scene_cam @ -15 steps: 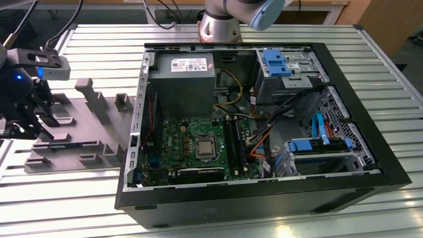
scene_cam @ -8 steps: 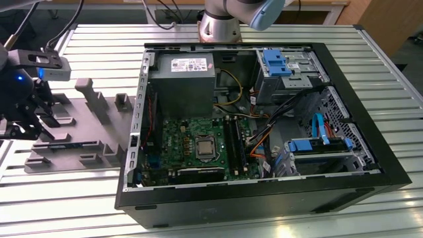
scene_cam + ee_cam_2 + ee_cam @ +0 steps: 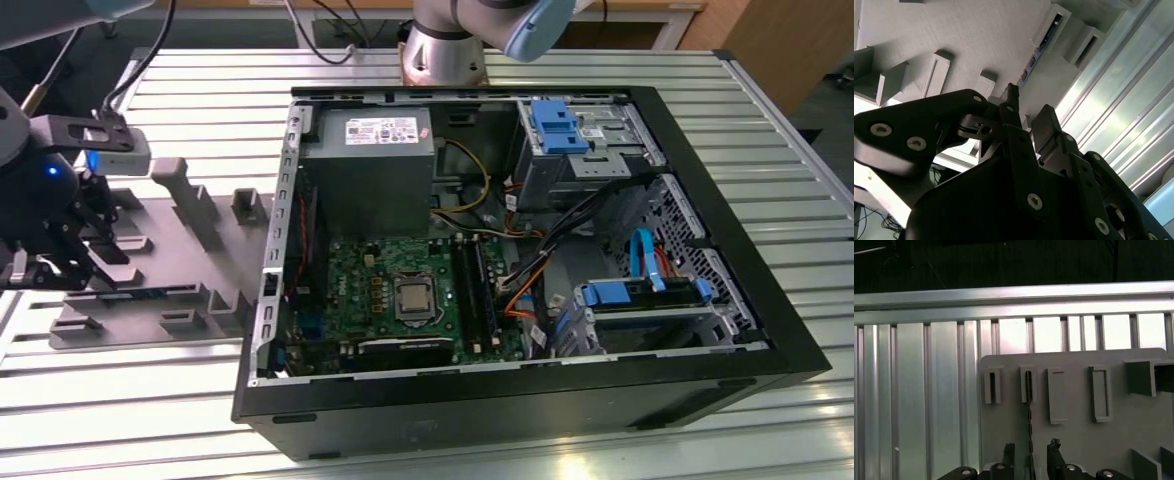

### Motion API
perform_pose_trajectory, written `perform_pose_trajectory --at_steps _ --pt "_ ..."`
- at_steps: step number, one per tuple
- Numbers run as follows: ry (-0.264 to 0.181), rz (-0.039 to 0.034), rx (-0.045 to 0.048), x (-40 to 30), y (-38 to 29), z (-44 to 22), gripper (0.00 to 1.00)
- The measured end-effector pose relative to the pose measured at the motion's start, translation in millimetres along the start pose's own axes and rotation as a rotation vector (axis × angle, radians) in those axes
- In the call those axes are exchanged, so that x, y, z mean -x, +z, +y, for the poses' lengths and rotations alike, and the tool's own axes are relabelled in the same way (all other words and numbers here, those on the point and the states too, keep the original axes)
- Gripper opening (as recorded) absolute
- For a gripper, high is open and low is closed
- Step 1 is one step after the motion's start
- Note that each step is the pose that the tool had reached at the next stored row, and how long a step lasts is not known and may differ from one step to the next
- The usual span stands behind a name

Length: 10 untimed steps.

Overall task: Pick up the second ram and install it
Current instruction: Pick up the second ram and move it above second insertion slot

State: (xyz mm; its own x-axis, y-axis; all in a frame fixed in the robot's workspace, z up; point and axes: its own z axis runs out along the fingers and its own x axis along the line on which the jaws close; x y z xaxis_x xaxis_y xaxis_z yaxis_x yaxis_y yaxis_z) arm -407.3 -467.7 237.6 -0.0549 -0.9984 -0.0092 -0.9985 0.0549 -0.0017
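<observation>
Exterior view, gripper (image 3: 64, 262) low over grey holder tray (image 3: 150, 240), open computer case (image 3: 534, 400) beside the tray, to the exterior view's right, first wrist view, fingers (image 3: 1009, 452) spread either side of the second ram (image 3: 1029, 415), on edge in a tray slot.

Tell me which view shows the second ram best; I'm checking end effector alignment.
The first wrist view: the second ram stands on edge in the grey fixture, its length running between the fingers of the open end effector. The second wrist view shows part of it, the exterior view a thin dark strip.
</observation>
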Motion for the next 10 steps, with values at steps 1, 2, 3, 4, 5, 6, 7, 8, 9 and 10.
perform_pose_trajectory --at_steps 1,2,3,4,5,6,7,8,9,10 --pt "0.0 -0.0001 -0.0005 0.0 1.8 0.1 0.39" --pt "0.0 0.0 -0.0008 0.0 3.6 0.1 0.39" --pt "0.0 -0.0001 -0.0016 -0.1 5.0 0.2 0.39" --pt "0.0 -0.0001 -0.0025 -0.1 5.3 0.3 0.39" --pt "0.0 -0.0001 -0.0026 -0.1 5.3 0.3 0.39" --pt "0.0 -0.0001 -0.0026 -0.1 5.3 0.3 0.39" --pt "0.0 -0.0001 -0.0028 -0.1 5.3 0.2 0.39" --pt "0.0 -0.0003 -0.0044 -0.5 11.3 1.6 0.39" --pt "0.0 -0.0002 -0.0044 -0.6 13.1 1.8 0.39" --pt "0.0 -0.0003 -0.0045 -0.6 14.9 2.0 0.39"
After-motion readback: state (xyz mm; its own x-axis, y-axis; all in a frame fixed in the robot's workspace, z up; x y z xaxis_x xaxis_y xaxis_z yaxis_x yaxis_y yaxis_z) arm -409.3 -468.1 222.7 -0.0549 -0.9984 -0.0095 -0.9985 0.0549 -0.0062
